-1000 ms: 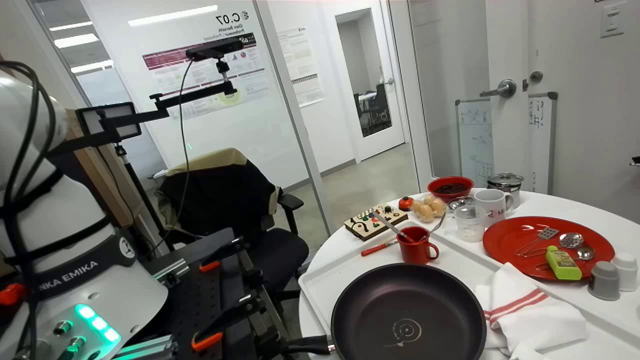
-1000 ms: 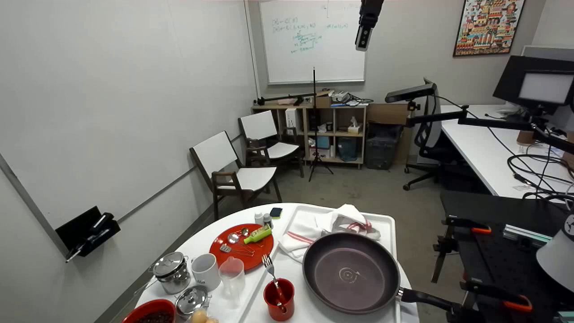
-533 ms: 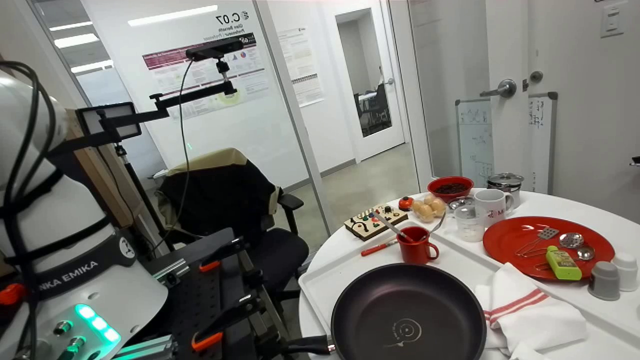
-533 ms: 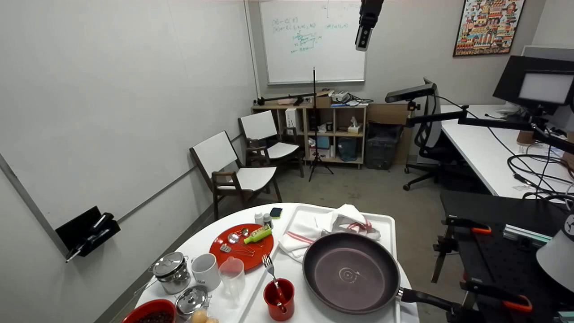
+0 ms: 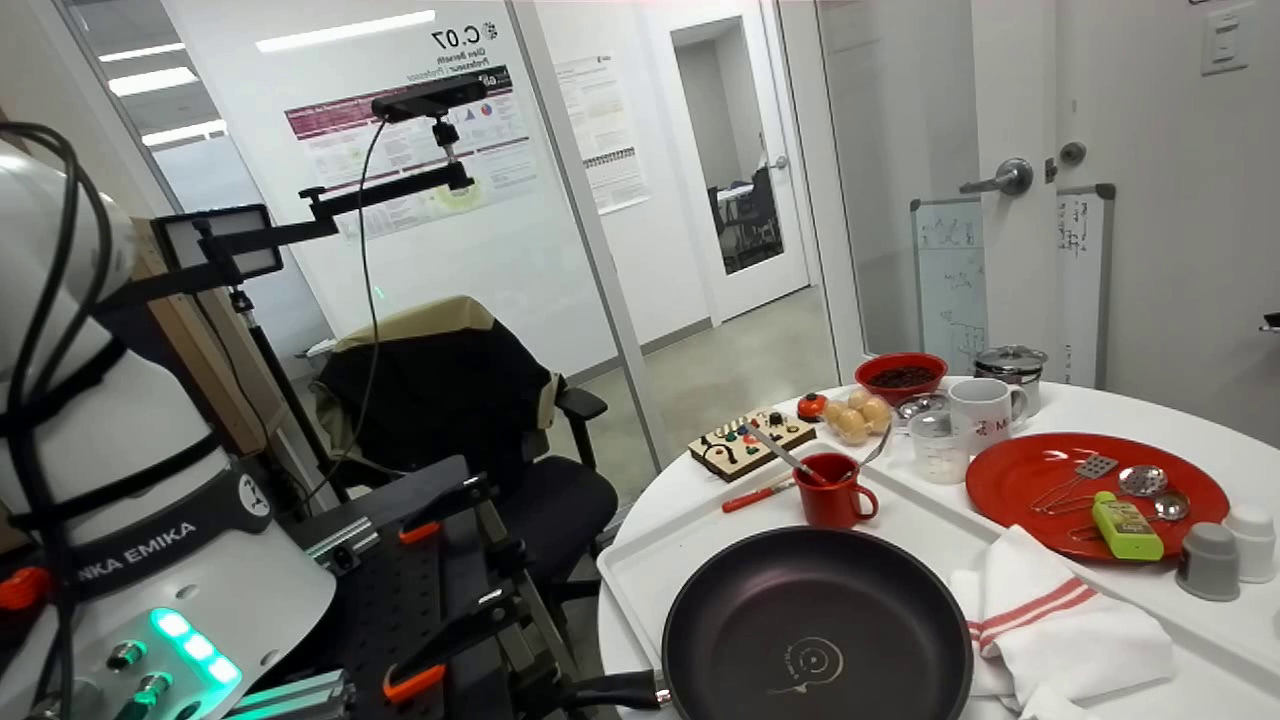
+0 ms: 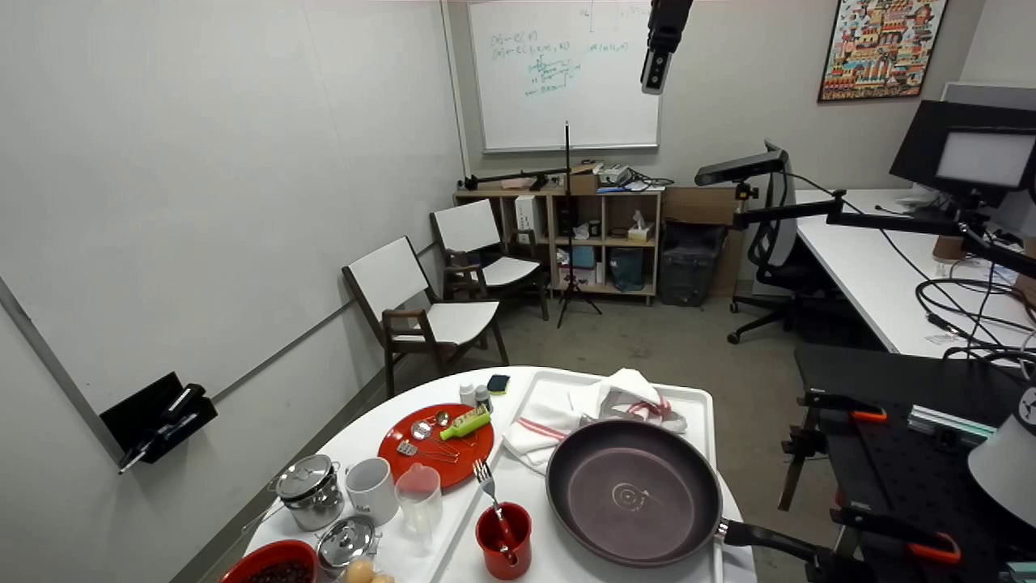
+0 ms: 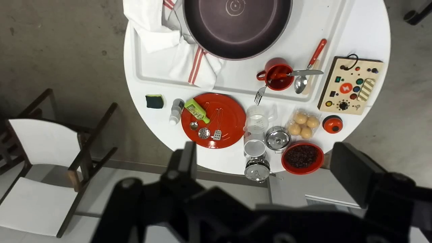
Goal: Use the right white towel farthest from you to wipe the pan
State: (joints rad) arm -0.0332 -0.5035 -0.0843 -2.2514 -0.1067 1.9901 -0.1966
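Observation:
The large black pan (image 5: 740, 610) sits on a white tray, seen in both exterior views (image 6: 634, 518) and at the top edge of the wrist view (image 7: 236, 30). White cloth with red stripes lies beside and against the pan. In the wrist view one towel part (image 7: 194, 67) lies below the pan and another (image 7: 152, 30) lies to its left; I cannot tell whether they are fully separate. Both parts show in an exterior view (image 6: 541, 425). My gripper (image 7: 265, 152) is open and empty, high above the table. One finger (image 6: 655, 71) shows at the top of an exterior view.
A red plate (image 7: 226, 135) with small utensils and a green bottle stands near the towel. A red mug (image 7: 278, 67) with cutlery stands by the pan on the tray (image 7: 233, 79). Cups, a steel pot, eggs, a red bowl (image 7: 302, 143) and a wooden switch board (image 7: 351, 84) crowd the table.
The visible finger sits very slightly lower in an exterior view. The pan, towels and other table objects have not moved.

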